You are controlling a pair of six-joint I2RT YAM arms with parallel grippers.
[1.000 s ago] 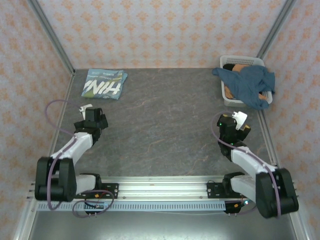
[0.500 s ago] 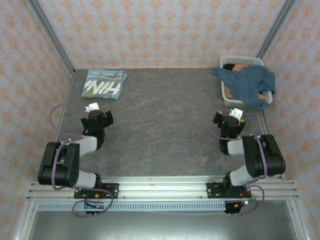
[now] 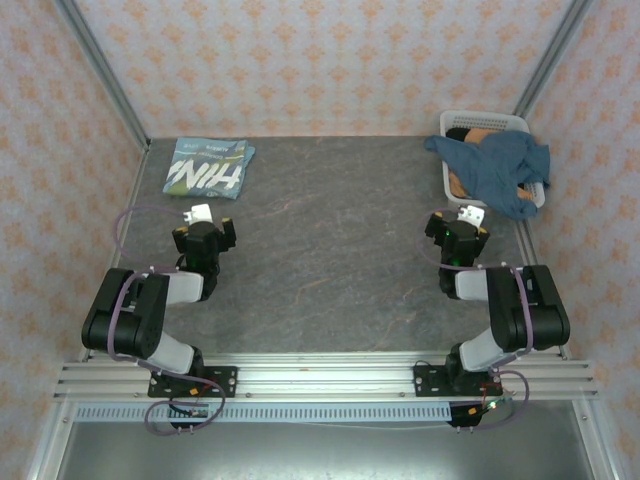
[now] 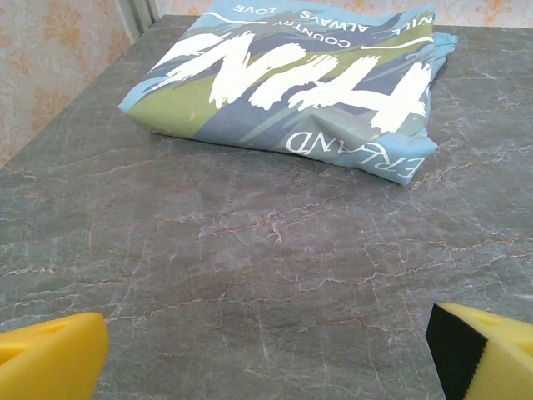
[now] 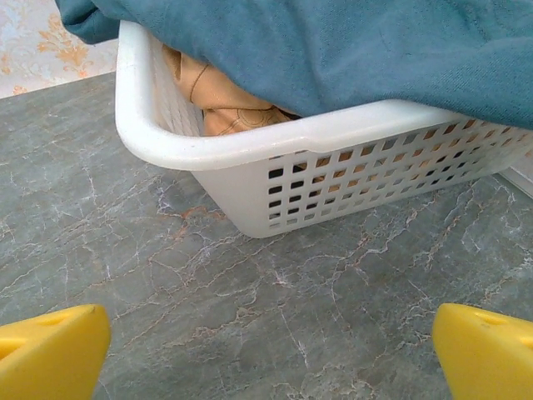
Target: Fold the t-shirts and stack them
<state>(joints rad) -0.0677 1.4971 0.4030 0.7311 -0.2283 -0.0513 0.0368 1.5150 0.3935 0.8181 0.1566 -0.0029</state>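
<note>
1. A light sky-blue, folded cloth t-shirt with large white lettering (image 3: 208,167) lies flat at the far left corner of the grey marbled bench (image 3: 330,260).
2. The left tool (image 3: 204,238) is on the near side of that shirt, pointing at it and well apart from it.
3. In the left wrist view its yellow fingertips (image 4: 50,362) stand wide apart, with bare bench between them and nothing held.
4. A darker dusty-blue t-shirt (image 3: 497,168) lies crumpled over a white slatted plastic basket (image 3: 490,119) at the far right, spilling over the rim.
5. Beneath it, inside the basket, some tan cloth (image 5: 218,98) shows.
6. The right tool (image 3: 459,238) is just on the near side of the basket, not touching it.
7. Its yellow fingertips (image 5: 50,350) are spread wide and empty.
</note>
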